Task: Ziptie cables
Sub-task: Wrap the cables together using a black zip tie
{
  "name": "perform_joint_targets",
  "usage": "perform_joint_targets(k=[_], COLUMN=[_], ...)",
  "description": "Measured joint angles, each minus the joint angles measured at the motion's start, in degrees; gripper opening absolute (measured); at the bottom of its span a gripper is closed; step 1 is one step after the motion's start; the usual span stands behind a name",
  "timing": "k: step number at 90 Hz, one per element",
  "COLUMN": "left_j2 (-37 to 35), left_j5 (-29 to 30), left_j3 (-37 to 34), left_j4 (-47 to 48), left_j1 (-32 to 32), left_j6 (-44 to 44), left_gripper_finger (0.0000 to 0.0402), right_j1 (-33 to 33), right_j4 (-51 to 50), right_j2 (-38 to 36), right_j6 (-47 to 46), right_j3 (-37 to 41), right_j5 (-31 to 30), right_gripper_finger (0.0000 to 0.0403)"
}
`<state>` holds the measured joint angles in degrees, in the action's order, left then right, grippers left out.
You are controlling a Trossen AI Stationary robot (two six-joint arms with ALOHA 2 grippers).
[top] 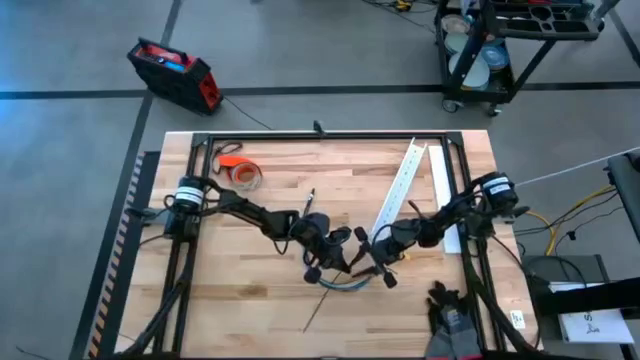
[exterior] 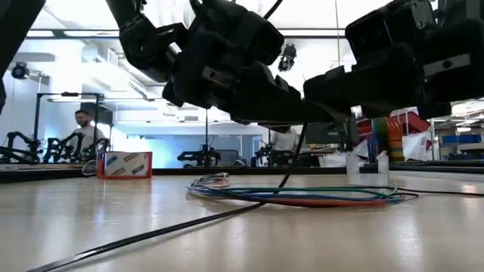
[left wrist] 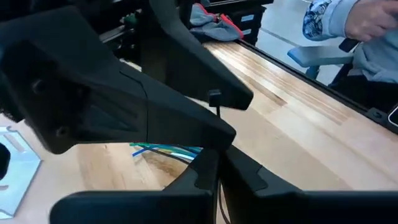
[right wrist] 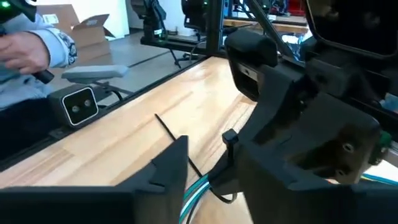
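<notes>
Ziptie [exterior: 151,234] trails across the desk [exterior: 423,242] nearest the low camera, running up to the cables [exterior: 302,195], a flat coil at the desk's front middle. Left claw [top: 318,262] and right claw [top: 372,262] hover close together over the coil; can't tell if either is clenched or released. Risks: the thin strip slips out or misses its head [right wrist: 229,136]; the claws bump each other; loose wires spread and escape the loop. White channel [top: 400,190] and orange tape roll [top: 240,172] lie well apart.
</notes>
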<state>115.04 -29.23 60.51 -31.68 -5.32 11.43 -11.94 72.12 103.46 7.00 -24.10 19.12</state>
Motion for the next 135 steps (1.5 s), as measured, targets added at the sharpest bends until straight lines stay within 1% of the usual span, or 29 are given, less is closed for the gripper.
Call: perform_joint_targets(k=[10,21,41,59,77,103,124,135], left_j2=[0.00,0.00,0.00,0.00,0.00,0.00,0.00,0.00], left_j5=[-1.69,-2.33,-2.28,-0.88,0.24,0.33,0.83,0.85], left_j3=[0.00,0.00,0.00,-0.02,-0.33,-1.17,-1.31,-1.31], left_j4=[-0.07,-0.43,-1.33,-2.22,-4.76,-8.86,-9.16,-9.56], left_j1=[-0.13,-0.15,-0.31,-0.86,-1.27,-1.27,-1.25,-1.25], left_j6=[1.11,1.27,1.41,1.41,1.41,1.08,0.78,0.91], left_gripper_finger=[0.0000,0.0000,0.0000,0.0000,0.0000,0.0000,0.0000,0.0000], right_j1=[0.37,0.74,0.74,0.74,0.74,1.11,1.11,1.11], right_j4=[0.00,0.04,0.19,1.71,3.28,5.31,5.41,6.21], right_j2=[0.00,0.00,0.00,0.11,0.13,0.13,0.13,0.13], right_j6=[2.14,3.96,6.03,7.56,9.31,10.11,10.06,9.54], right_j3=[0.00,-0.48,-0.90,-0.79,-0.68,-0.39,-0.50,-0.48], right_j5=[1.79,2.53,2.38,2.33,2.50,3.84,3.86,3.86], right_gripper_finger=[0.0155,0.0151,0.0108,0.0067,0.0039,0.0034,0.0033,0.0024])
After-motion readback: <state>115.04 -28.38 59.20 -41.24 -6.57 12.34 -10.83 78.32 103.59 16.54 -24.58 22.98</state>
